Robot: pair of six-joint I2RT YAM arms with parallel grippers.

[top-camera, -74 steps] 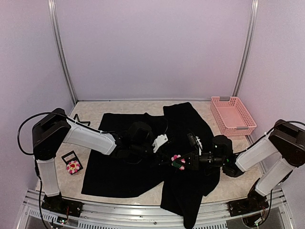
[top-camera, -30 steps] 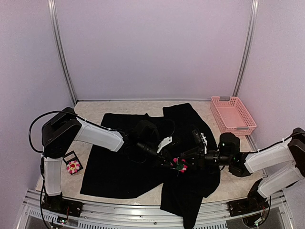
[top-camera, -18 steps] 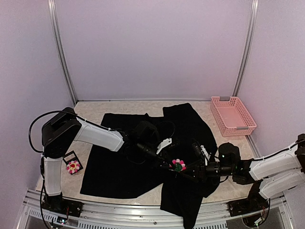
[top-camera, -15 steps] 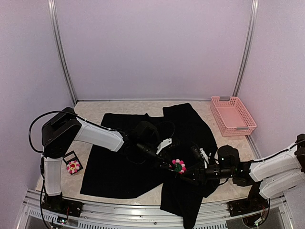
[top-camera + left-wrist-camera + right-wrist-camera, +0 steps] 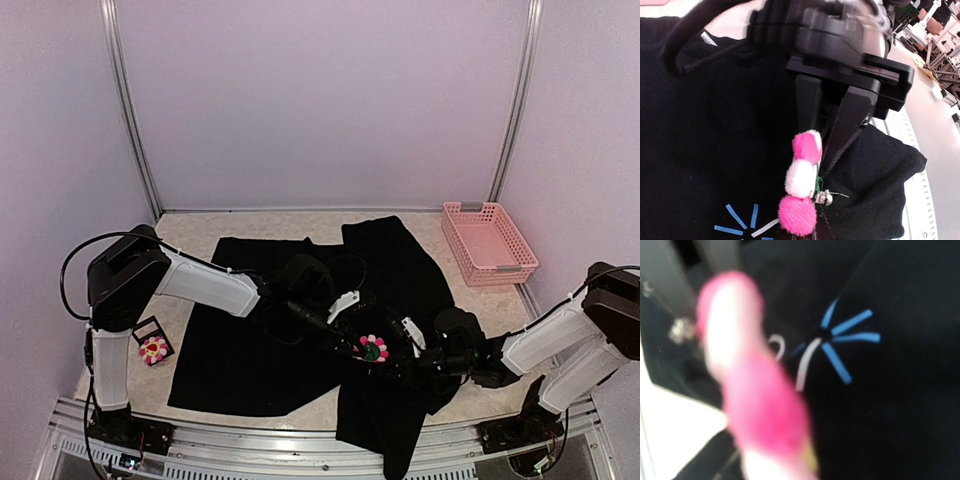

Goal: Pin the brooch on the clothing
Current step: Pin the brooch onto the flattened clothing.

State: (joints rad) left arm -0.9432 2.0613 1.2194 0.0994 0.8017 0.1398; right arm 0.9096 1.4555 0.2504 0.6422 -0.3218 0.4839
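The brooch (image 5: 373, 347) is held up just over the shirt (image 5: 250, 350), which lies spread on the table (image 5: 190, 235) between the two arms. From above, its back turns upward and the green centre shows. The left wrist view catches it edge-on. There the row of pink and white petals runs up and down the picture, leaning slightly. The face is to the left, and the green back and metal pin (image 5: 825, 197) are to the right. It stands just beside the shirt's blue mark (image 5: 742, 225), a little to the right of it in that view.

The left jaws are closed, their tips at the brooch's left edge in the top view, holding it. The right jaws come in from the opposite side. Their fingers (image 5: 847, 120) stand a narrow gap apart, tips right behind the upper petal; whether they pinch the brooch I cannot tell. The right wrist view is blurred, the brooch a pink smear close to the lens.

Half a second ago the right jaws hung back to the right, clear of the brooch. Now they have moved in against it. The brooch and the left arm have hardly shifted. The second brooch (image 5: 153, 349) lies left of the shirt as before.
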